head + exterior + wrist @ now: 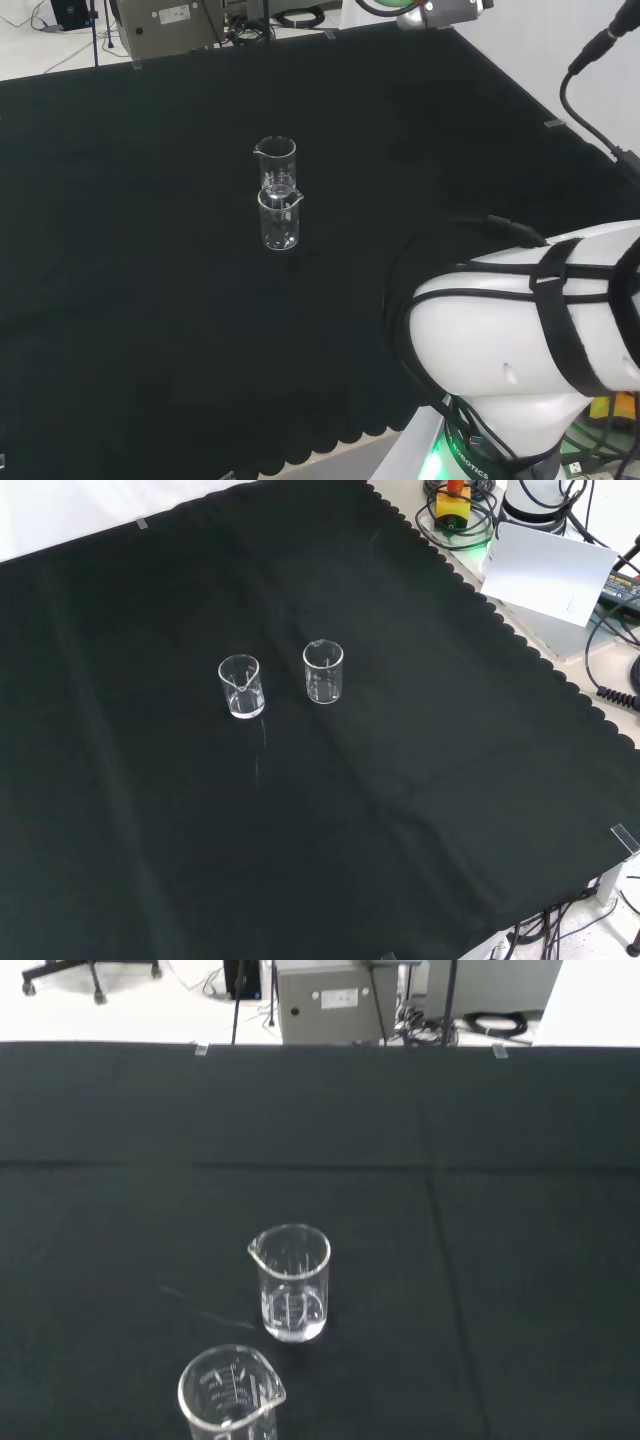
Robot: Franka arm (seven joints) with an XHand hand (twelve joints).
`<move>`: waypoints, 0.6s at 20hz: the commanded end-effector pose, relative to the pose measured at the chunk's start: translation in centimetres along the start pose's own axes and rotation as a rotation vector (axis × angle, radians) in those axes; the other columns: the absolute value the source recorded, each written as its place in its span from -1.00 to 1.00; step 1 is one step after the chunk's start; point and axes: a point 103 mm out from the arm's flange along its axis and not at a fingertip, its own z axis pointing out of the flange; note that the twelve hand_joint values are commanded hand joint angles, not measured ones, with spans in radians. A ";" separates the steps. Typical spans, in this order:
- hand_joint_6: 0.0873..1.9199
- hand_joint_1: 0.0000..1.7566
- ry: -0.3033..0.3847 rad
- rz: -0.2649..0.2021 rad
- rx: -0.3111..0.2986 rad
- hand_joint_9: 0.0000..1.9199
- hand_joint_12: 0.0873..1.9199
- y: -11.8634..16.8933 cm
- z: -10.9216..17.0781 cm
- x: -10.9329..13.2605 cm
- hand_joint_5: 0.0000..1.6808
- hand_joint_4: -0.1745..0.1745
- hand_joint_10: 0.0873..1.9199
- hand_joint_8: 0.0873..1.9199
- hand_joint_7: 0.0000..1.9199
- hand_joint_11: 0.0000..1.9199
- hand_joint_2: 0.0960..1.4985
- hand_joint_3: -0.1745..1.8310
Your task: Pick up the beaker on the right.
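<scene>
Beakers, two of them, stand upright on the black cloth [150,830], both small cylinders of clear glass with a pouring lip at the rim and faint printed marks on the wall. In the front view they stand side by side and a little apart near the middle of the cloth: the right beaker [323,672] and the left beaker [241,687], whose lip faces the camera. In the head view the same pair line up one behind the other, the right beaker [279,218] nearer the arm and overlapping the foot of the left beaker [275,160] behind it. Seen from the wrist, one stands whole [290,1282] and the other is cut off at the picture's edge [230,1400], the two apart from each other. The left beaker holds a little clear liquid, the right one looks empty; nothing coloured or cloudy shows inside either. The cloth is matte, lightly creased, and has a scalloped edge where it ends at the bench. The arm's white link [520,340], smooth and rounded, with black cables strapped across it, stands at the right of the head view. How far the fingers are spread I cannot tell, so the beakers' place relative to them cannot be given either; nothing touches either beaker.
</scene>
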 end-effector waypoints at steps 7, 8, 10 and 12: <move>-1.00 -1.00 -0.006 0.107 0.011 -0.53 0.38 0.3 2.5 -2.1 -0.66 0.04 -1.00 -0.55 -0.96 -0.94 0.81 -0.78; -1.00 -1.00 0.002 0.112 0.013 -0.53 0.38 0.5 3.0 -2.3 -0.65 0.04 -1.00 -0.55 -0.95 -0.94 0.81 -0.78; -1.00 -0.97 0.025 0.121 0.013 -0.51 0.39 1.0 4.2 -2.8 -0.65 0.04 -1.00 -0.54 -0.93 -0.93 0.79 -0.79; -1.00 -0.82 0.036 0.126 0.007 -0.46 0.40 2.0 5.4 -3.3 -0.62 0.04 -1.00 -0.53 -0.88 -0.91 0.71 -0.81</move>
